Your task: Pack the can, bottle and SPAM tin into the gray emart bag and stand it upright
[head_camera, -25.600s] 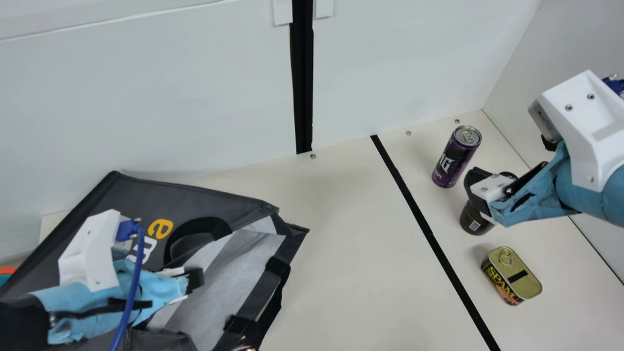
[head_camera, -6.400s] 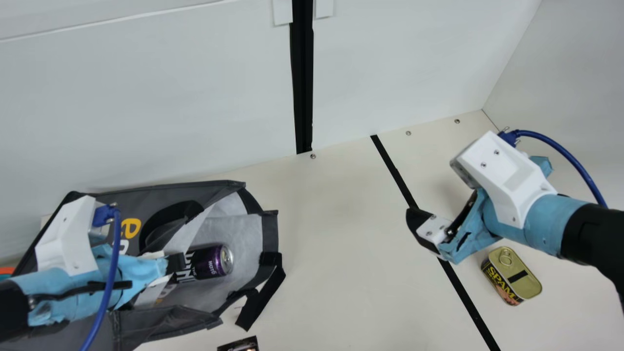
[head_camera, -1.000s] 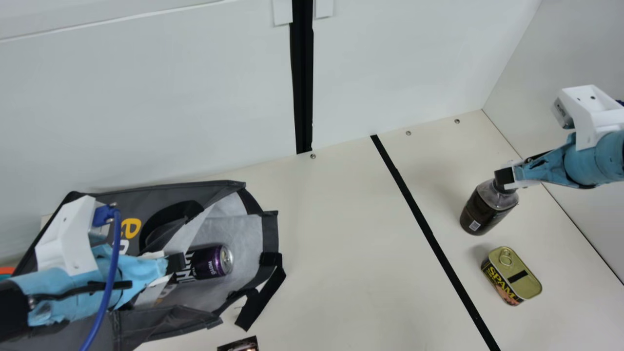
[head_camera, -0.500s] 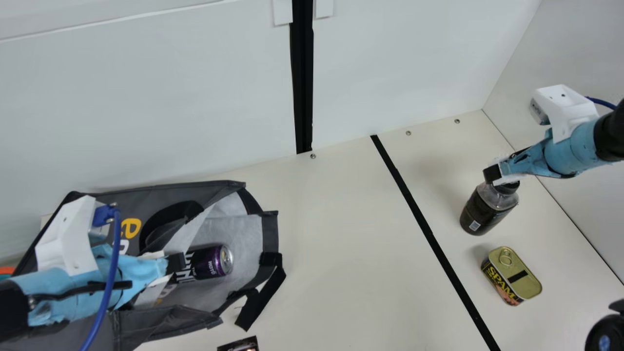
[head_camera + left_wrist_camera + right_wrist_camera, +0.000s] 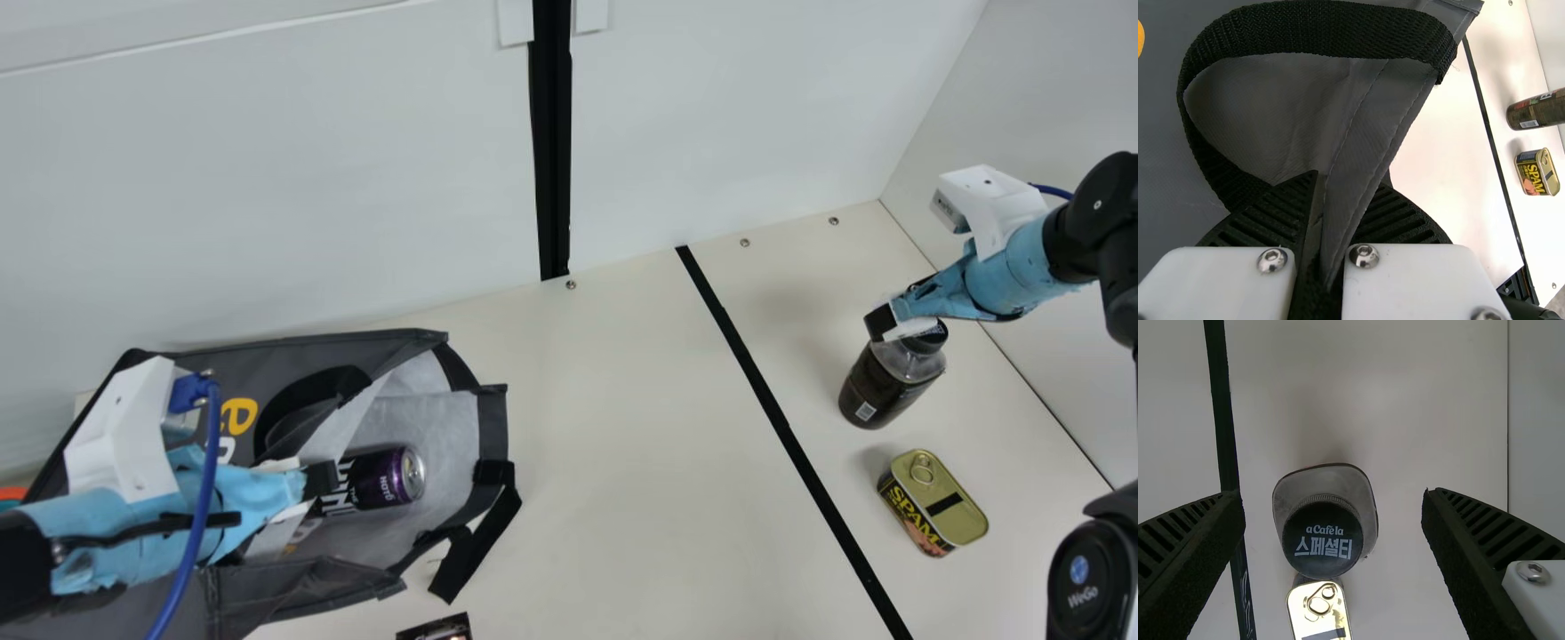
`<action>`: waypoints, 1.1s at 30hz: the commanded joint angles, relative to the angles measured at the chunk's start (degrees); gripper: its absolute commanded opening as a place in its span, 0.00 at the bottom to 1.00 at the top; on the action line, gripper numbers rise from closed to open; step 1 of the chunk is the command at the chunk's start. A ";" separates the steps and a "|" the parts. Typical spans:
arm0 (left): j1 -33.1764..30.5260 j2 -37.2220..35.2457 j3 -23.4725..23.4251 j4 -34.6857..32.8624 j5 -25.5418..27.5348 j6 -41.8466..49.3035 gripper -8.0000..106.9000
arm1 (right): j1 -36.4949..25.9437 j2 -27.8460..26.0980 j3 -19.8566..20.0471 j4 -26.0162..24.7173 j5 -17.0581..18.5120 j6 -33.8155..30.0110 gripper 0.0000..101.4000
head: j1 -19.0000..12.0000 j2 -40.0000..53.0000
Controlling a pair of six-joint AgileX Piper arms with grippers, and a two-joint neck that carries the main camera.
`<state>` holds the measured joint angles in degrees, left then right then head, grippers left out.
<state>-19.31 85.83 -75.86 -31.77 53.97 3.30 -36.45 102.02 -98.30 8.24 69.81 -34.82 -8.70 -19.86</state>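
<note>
Left black-ribbed end effector (image 5: 322, 480) pinching gray boxy fabric bag (image 5: 204, 360), likely steadying it open; purple cylindrical metal can (image 5: 387, 477) inside. Right end effector (image 5: 1332, 493) spread over dark plastic bottle (image 5: 889, 391), likely pre-grasp; bottle, gold-lidded rectangular SPAM tin (image 5: 942, 502) right of bag.

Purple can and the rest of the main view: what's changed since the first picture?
The purple can, upright at the view's right before, now lies inside the gray bag. The bag has shifted leftward, as has the left pincer, shut on its edge. Over the last second, the right pincer, open by the bottle, slid leftward. Bottle and SPAM tin stayed put.
</note>
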 commanded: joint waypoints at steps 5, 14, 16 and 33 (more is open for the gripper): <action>0.00 0.00 0.00 0.00 0.00 0.00 0.00 | 0.08 0.93 0.22 -0.41 0.09 -0.32 0.94 | -1.30 -0.14; 0.00 0.00 0.00 0.00 0.00 0.00 0.00 | 0.04 1.45 1.59 -0.39 0.09 -0.36 0.94 | -1.30 -0.14; 0.00 0.00 0.00 0.00 0.00 0.00 0.00 | 0.02 1.46 1.92 -0.31 0.08 -0.32 0.94 | -1.30 -0.14; 0.00 0.00 0.00 0.00 0.00 0.00 0.00 | 0.16 1.30 2.64 0.15 -1.04 -0.53 0.00 | -1.30 -0.14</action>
<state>-19.31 85.83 -75.86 -31.77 53.97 3.30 -36.38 103.43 -95.47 8.59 69.06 -35.23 -8.70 -19.86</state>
